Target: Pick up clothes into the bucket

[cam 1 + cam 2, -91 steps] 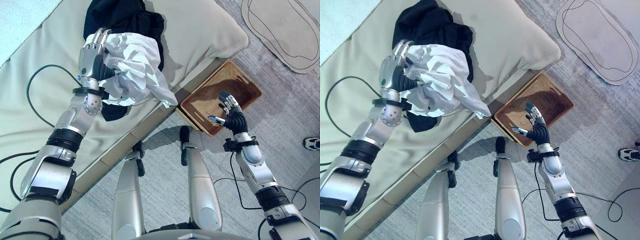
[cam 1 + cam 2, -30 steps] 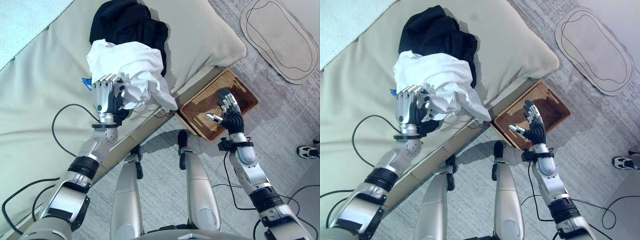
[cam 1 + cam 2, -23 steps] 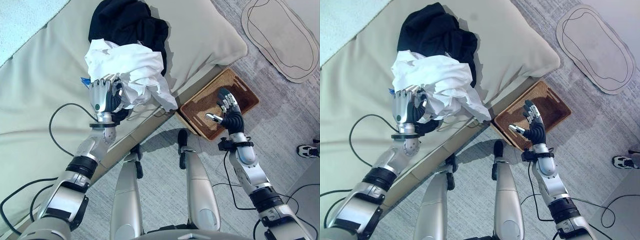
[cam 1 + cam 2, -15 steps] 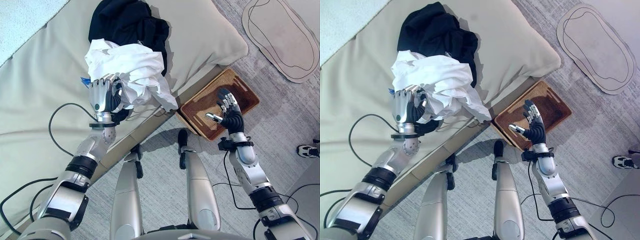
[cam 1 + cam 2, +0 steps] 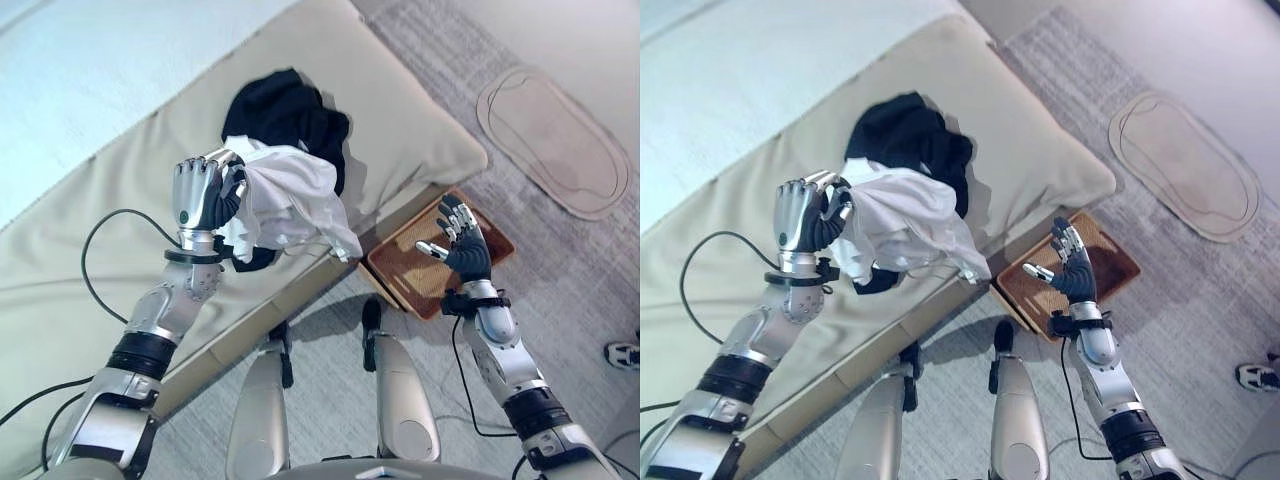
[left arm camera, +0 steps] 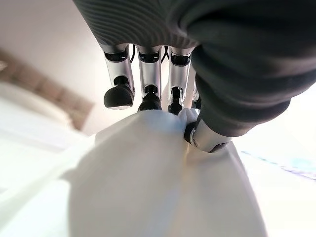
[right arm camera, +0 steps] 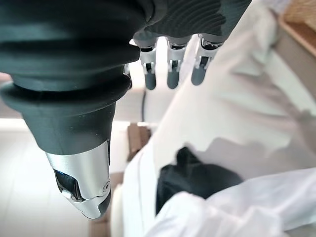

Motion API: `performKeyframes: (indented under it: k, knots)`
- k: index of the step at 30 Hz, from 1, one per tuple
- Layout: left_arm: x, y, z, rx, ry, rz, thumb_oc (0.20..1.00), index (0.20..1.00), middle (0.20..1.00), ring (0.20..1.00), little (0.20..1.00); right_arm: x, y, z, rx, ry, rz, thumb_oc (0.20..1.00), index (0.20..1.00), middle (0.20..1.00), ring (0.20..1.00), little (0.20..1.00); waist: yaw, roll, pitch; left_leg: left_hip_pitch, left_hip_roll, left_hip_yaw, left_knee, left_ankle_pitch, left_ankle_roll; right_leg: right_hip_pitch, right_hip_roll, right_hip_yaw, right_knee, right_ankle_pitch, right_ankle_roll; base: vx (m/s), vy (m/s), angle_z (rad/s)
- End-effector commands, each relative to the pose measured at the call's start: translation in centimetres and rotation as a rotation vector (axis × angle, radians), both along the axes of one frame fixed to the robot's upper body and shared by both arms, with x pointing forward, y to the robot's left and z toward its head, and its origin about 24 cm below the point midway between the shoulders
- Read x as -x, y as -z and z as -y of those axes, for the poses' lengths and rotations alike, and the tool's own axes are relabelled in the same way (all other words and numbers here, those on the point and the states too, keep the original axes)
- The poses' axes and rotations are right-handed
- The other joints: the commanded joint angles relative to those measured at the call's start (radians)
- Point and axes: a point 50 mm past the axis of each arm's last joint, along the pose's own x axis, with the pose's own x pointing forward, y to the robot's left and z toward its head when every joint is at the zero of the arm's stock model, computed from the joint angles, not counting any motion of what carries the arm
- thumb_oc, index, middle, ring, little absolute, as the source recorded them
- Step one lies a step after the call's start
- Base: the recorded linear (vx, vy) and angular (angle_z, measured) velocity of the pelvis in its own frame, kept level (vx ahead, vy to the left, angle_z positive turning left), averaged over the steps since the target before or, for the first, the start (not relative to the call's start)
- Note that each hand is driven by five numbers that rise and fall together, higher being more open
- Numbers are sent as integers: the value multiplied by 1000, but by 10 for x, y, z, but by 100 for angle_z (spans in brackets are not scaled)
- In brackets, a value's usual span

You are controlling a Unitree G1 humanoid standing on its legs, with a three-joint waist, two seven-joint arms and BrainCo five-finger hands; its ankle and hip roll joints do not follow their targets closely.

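Left eye view: the robot's left hand (image 5: pixel 200 195) clenches a bunched fold of a white garment (image 5: pixel 290 205), holding it raised above the beige cushion (image 5: pixel 90 280) so that the loose cloth hangs down in soft folds toward the cushion's front edge. Behind it a black garment (image 5: pixel 285 110) lies crumpled on the cushion. The woven basket (image 5: pixel 400 280) sits on the grey carpet (image 5: pixel 560 270) just beside the cushion's corner, and the right hand (image 5: pixel 458 240) hovers over it with fingers spread and relaxed, grasping nothing. The left wrist view shows the dark fingertips (image 6: pixel 118 96) and thumb pinching the white cloth.

The garment looks light and limp, likely to drape, swing and trail rather than keep any shape, so a gathered bunch near its middle seems the surest hold; a hem grip would probably let most of it drag. The dangling tail could catch on the cushion's edge or spill over the basket's rim.
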Motion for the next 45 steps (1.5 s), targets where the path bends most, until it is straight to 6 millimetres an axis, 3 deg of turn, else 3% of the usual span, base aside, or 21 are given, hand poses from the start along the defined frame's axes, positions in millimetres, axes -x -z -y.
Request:
performKeyframes:
  k: [1,2,7,8,13,17,21,25,27,28,30,32,35,41,45]
  knots:
    - [6,-23,0,72,108,25,200,200,200,200,200,6,4,8,24,1,-4,1000,1000,1000,1000,1000,-3,8,-128,17,-9,-31,4,-33,0,94,-62,-22,-166,125,64,61,-30,11]
    - [7,-37,1,67,139,46,200,200,200,200,200,6,8,7,35,-13,-29,1000,1000,1000,1000,1000,0,12,-152,52,-6,-34,-27,-25,-2,133,-60,-33,-193,127,66,31,-18,10]
    - [3,-61,1,111,200,62,200,200,200,200,200,3,14,3,41,-46,-67,1000,1000,1000,1000,1000,3,15,-190,139,-1,-36,-96,-7,-13,222,-43,-60,-255,135,68,83,-42,9]
    - [1,-77,2,91,212,88,200,200,200,200,200,1,16,0,48,-67,-82,1000,1000,1000,1000,1000,6,18,-210,172,0,-37,-117,-3,-17,252,-34,-67,-272,137,68,67,-32,2]
    - [-2,-102,10,29,245,121,200,200,200,200,200,-2,17,-5,68,-95,-96,1000,1000,1000,1000,1000,15,23,-240,235,2,-42,-157,5,-21,316,-22,-83,-300,133,68,72,-44,5]
    - [-8,-126,29,-73,294,135,200,200,200,200,200,-6,13,-9,97,-137,-94,1000,1000,1000,1000,1000,13,28,-276,291,7,-41,-187,9,-22,366,-15,-96,-308,123,66,79,-40,7]
    - [-13,-159,56,-134,382,148,200,200,200,200,200,-11,-6,-18,71,-249,-44,1000,1000,1000,1000,1000,15,32,-313,337,13,-45,-211,16,-24,412,-5,-108,-320,114,65,71,-33,5]
    - [-13,-161,76,-58,517,108,200,200,200,200,200,-17,-16,-27,32,-332,-32,1000,1000,1000,1000,1000,21,29,-325,360,16,-44,-222,18,-24,436,1,-110,-330,113,65,45,-28,3]
    - [-13,-151,96,42,665,40,200,200,200,200,200,-27,-25,-36,-52,-386,-22,1000,1000,1000,1000,1000,26,26,-339,379,19,-45,-228,18,-25,456,4,-114,-339,113,64,38,-23,-1]
    - [-13,-151,96,43,666,39,200,200,200,200,200,-28,-25,-36,-53,-386,-22,1000,1000,1000,1000,1000,26,27,-338,381,19,-44,-229,18,-25,457,4,-114,-340,113,64,0,0,0]
    - [-13,-134,111,73,762,-48,200,200,200,200,200,-40,-30,-46,-136,-397,-24,1000,1000,1000,1000,1000,29,23,-348,398,21,-38,-234,17,-26,470,9,-109,-345,113,62,0,0,0]
    - [-13,-129,113,58,768,-67,200,200,200,200,200,-41,-36,-48,-170,-407,-3,1000,1000,1000,1000,1000,29,23,-350,404,21,-34,-238,18,-26,472,10,-106,-346,113,62,0,0,0]
    - [-14,-106,108,151,860,-200,200,200,200,200,200,-35,-50,-43,-240,-403,72,1000,1000,1000,1000,1000,16,23,-361,416,25,-30,-250,22,-28,476,14,-103,-348,111,61,21,-10,-5]
    - [-13,-81,103,287,942,-301,200,200,200,200,200,-35,-52,-46,-299,-401,86,1000,1000,1000,1000,1000,4,22,-373,435,28,-19,-259,21,-29,481,19,-91,-350,114,58,22,-8,-8]
    - [-13,-68,100,325,928,-340,200,200,200,200,200,-36,-56,-45,-461,-399,106,1000,1000,1000,1000,1000,-1,19,-378,444,30,-13,-262,19,-29,484,22,-86,-350,113,56,7,-8,-2]
